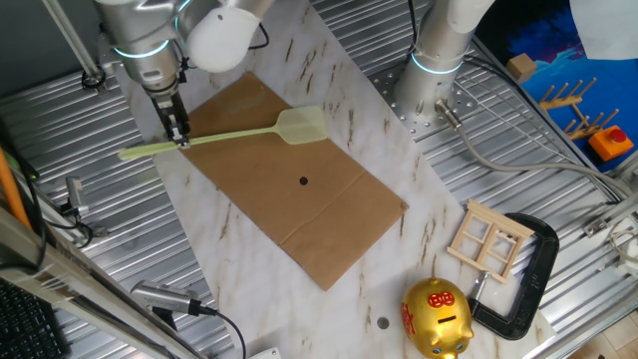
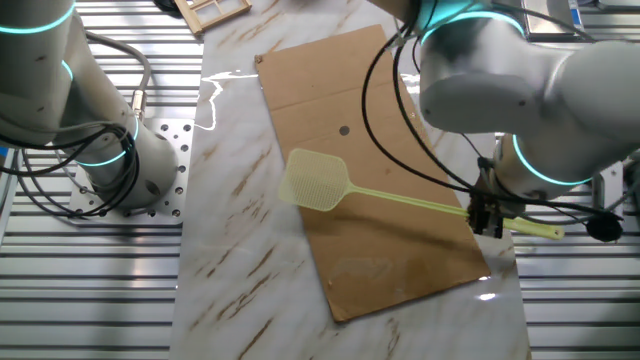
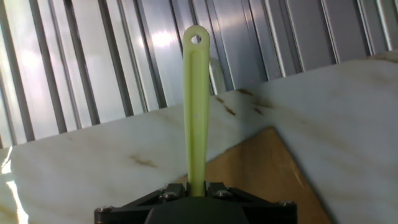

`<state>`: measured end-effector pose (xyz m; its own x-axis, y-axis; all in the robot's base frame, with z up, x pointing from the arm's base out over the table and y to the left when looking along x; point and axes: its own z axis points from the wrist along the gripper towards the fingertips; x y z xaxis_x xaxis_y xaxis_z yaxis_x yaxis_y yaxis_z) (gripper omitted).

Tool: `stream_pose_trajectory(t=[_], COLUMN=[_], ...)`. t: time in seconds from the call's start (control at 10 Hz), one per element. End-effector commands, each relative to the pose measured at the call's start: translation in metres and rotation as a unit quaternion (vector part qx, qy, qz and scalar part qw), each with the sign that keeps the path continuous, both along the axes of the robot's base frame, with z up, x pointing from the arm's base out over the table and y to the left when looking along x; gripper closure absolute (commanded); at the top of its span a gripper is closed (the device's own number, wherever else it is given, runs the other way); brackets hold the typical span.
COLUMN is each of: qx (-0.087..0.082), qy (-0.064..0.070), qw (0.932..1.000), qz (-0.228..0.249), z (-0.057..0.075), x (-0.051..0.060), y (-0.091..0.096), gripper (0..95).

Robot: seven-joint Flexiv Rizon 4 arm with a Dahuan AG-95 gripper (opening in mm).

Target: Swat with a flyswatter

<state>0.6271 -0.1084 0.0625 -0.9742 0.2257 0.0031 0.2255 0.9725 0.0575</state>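
- One grip matters here: the fingers (image 1: 179, 135) pinch the flyswatter (image 1: 234, 133) on its handle, near the free end and well away from the head.
- Reading one fixed view from the left, you meet the handle tip first, sticking out past the fingers over the edge of the marble table (image 1: 214, 244), then the fingers, then the long thin handle running right and slightly up, then the squarish mesh head.
- The head hangs over the cardboard sheet (image 1: 299, 214). Its shadow in the other fixed view lies offset from it, so you can judge it to be raised, not resting.
- A small dark dot (image 1: 303, 180) sits on the cardboard just below and in front of the head, apart from it; this is probably your target.
- In the hand view you see only the handle end with its hanging hole pointing away from the fingers, over the table edge and the ribbed metal beyond.
- The long axis runs from the fingers out toward the head, so a downward tilt of the wrist should drop the head onto the cardboard. You may need a small shift toward the dot to land on it.
- A second arm base (image 1: 439, 60) stands far right, uninvolved.
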Motion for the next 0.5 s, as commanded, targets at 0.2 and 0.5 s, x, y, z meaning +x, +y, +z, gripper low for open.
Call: stream_pose_trajectory(t=[0.2, 0.5], qx=[0.001, 0.001], qy=[0.003, 0.003], qw=[1.0000, 1.0000], qz=[0.006, 0.009], z=[0.001, 0.002], x=[0.004, 0.012], y=[0.002, 0.009], gripper=[95.0, 95.0])
